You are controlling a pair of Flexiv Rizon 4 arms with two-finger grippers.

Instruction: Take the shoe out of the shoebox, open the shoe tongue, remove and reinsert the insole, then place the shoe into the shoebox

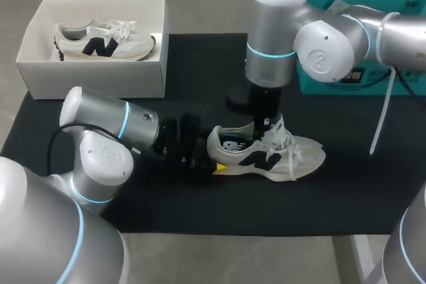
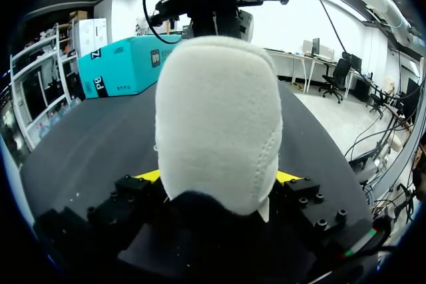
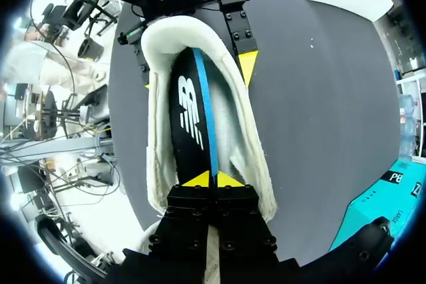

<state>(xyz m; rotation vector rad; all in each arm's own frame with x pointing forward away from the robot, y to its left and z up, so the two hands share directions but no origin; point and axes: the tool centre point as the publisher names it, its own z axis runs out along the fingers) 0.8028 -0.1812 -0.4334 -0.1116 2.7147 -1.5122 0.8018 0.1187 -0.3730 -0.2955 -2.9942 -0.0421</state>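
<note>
while my left jaws are clamped on the heel of the shoe on the desk and my right jaws are pinched together on the insole inside it, i'd worry that a crooked pull buckles the insole or tugs the heel loose.

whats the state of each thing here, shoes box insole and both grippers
shoe, out of the box, upright on the mat, heel held
insole, in the shoe's opening, gripped
shoebox, open, no lid on
second shoe, in the shoebox
left gripper, shut on the shoe's heel
right gripper, shut on the insole
</note>
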